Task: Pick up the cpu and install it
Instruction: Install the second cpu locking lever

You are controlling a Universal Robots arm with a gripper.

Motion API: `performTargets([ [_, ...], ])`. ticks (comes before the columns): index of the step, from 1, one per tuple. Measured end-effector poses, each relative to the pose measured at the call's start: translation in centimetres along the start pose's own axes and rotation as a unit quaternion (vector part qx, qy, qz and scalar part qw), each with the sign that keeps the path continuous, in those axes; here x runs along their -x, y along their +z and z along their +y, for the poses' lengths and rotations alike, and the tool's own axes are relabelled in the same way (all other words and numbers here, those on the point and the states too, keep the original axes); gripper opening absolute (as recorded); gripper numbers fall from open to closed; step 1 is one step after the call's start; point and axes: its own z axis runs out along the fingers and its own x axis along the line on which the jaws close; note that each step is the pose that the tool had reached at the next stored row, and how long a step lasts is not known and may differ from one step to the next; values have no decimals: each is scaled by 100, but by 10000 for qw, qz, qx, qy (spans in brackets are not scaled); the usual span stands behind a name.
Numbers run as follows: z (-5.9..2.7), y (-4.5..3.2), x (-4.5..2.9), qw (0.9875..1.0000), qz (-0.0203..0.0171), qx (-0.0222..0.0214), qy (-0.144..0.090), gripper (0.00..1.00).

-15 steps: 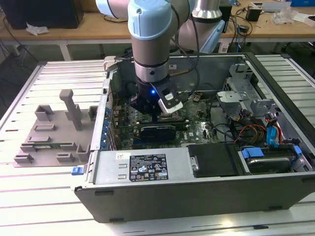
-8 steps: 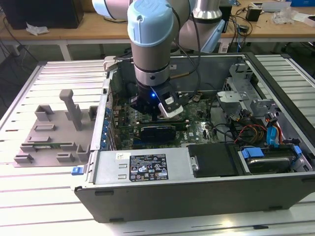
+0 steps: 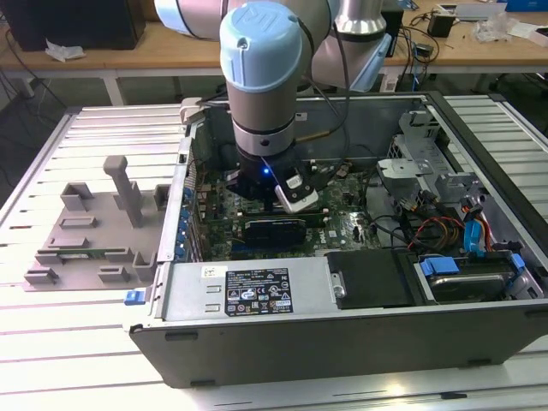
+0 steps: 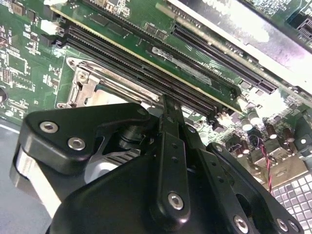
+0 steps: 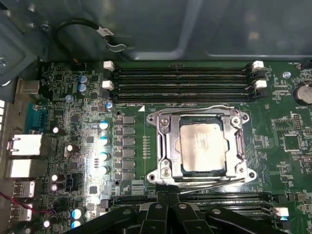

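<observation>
Looking across the exterior view from its left, a grey plastic fixture (image 3: 94, 227) with upright pegs lies on the slatted bench (image 3: 51, 360), just beside an open computer case (image 3: 342, 325). The arm (image 3: 261, 77) reaches down into the middle of that case, and its pincer (image 3: 272, 190) hangs low over the green motherboard (image 3: 342, 224), with a white block at its side. Further toward the exterior view's right sit a metal drive cage (image 3: 419, 158) and a bundle of coloured cables (image 3: 445, 231).

In the first wrist view, the cpu (image 5: 201, 147) lies flat inside the socket frame (image 5: 163, 146), its silver top facing up, with the memory slots (image 5: 183, 80) running alongside the frame. The black linkages of the pincer (image 5: 168, 207) stand just beside the edge of the socket frame, apart from the cpu. In the second wrist view, the pincer (image 4: 168, 114) appears pressed together with nothing between its tips, poised over the corner of the socket frame (image 4: 85, 83).
</observation>
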Motion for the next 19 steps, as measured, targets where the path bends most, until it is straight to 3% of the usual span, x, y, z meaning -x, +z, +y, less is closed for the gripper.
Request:
performTargets([
  [4, -7, 25, -47, 10000, -14, 17, 53, 11],
  [10, -2, 39, -118, 9997, -52, 186, 122, 11],
  [19, -8, 89, -122, 9992, -65, 337, 192, 11],
])
